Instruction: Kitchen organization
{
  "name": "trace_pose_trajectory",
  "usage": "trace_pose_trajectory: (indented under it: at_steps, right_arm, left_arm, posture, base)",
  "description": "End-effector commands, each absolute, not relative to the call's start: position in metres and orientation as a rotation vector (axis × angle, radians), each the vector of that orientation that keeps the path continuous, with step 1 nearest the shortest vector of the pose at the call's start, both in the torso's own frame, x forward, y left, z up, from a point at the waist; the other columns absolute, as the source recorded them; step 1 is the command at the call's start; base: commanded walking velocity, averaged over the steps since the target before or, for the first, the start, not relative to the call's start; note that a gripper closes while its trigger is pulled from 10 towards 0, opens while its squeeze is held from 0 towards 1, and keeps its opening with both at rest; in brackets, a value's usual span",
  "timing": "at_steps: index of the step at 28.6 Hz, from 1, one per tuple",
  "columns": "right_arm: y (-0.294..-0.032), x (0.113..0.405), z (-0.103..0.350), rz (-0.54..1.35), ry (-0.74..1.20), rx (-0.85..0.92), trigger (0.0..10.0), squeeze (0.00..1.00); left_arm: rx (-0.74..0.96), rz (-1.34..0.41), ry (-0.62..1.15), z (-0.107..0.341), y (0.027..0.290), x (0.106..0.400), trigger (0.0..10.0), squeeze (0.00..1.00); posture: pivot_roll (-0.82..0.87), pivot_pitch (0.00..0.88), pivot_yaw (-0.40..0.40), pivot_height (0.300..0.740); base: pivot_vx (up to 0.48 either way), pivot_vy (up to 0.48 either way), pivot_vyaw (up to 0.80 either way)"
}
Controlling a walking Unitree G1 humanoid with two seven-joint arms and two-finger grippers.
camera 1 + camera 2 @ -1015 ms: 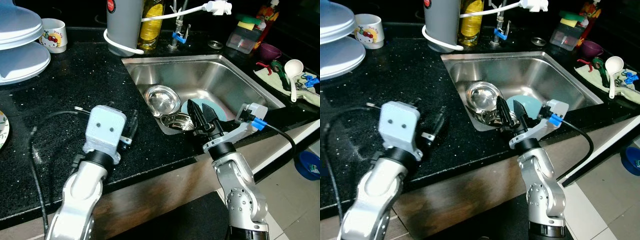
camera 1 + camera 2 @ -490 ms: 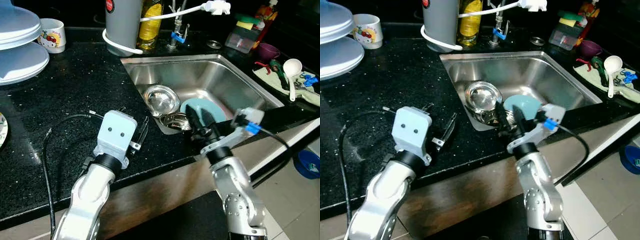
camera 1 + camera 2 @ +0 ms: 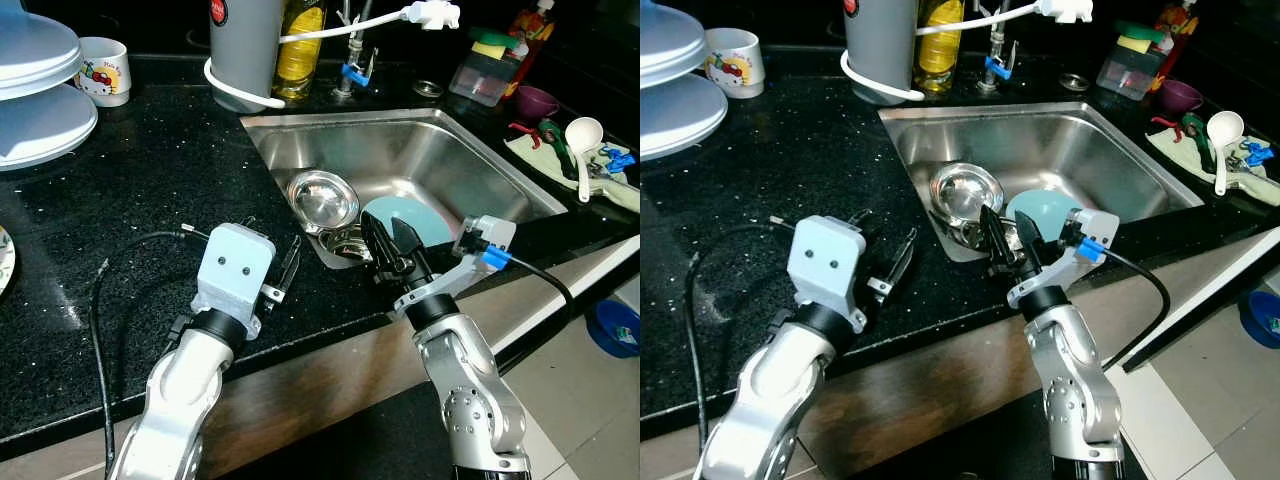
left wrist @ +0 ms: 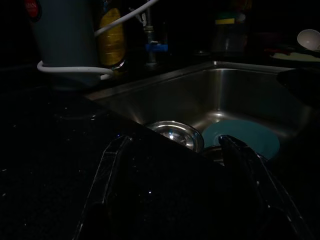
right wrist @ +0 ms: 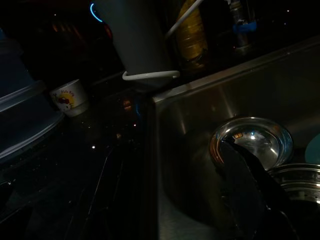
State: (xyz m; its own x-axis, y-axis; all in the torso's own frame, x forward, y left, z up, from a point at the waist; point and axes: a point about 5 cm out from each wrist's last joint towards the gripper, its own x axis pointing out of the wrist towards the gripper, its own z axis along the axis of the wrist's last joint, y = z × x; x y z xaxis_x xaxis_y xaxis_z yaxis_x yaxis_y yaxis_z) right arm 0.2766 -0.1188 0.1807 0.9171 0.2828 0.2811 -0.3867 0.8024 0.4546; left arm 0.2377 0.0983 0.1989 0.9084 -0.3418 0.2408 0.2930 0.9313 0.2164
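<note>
In the steel sink (image 3: 470, 160) lie a shiny steel bowl (image 3: 323, 198), a second steel bowl (image 3: 350, 244) in front of it, and a teal plate (image 3: 412, 215). My right gripper (image 3: 392, 243) is open at the sink's front edge, its black fingers over the nearer bowl and the plate's rim, holding nothing. My left gripper (image 3: 285, 272) is open and empty over the black counter (image 3: 150, 180), just left of the sink's front corner. The left wrist view looks between its fingers (image 4: 112, 165) at the bowl (image 4: 175, 135) and plate (image 4: 245, 135).
A grey jug (image 3: 245, 40) with a white cord, an oil bottle (image 3: 302, 40) and the tap (image 3: 352, 68) stand behind the sink. White plates (image 3: 40, 95) and a mug (image 3: 105, 70) are far left. A sponge tub (image 3: 488, 72), purple cup (image 3: 540, 100) and white ladle (image 3: 583, 135) sit at right.
My left arm has moved right and slightly back, closer to the sink's corner. My right gripper has shifted slightly left over the nearer bowl, still open.
</note>
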Motion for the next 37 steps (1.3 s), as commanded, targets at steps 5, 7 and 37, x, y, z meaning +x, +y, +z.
trace_pose_trajectory:
  at_steps: [5,7,37]
  right_arm:
    - [-0.1184,0.2768,0.1777,0.339,-0.201,0.549,10.0,0.0]
    - [-0.1179,0.2769,0.1777,0.341,-0.201,0.548,10.0,0.0]
    - [-0.1171,0.2763,0.1742,0.33,-0.184,0.556,10.0,0.0]
  left_arm:
    - [0.163,-0.346,-0.271,0.1954,0.0944,0.2368,10.0,0.0]
    - [0.171,-0.348,-0.264,0.194,0.0944,0.2373,10.0,0.0]
    - [0.209,-0.363,-0.239,0.1896,0.0944,0.2376,10.0,0.0]
  posture:
    - [0.09,0.06,-0.179,0.74]
    - [0.1,0.062,-0.171,0.74]
    - [0.12,0.044,-0.169,0.74]
  base:
    - [0.0,0.0,0.0]
    - [0.0,0.0,0.0]
    - [-0.175,0.0,0.0]
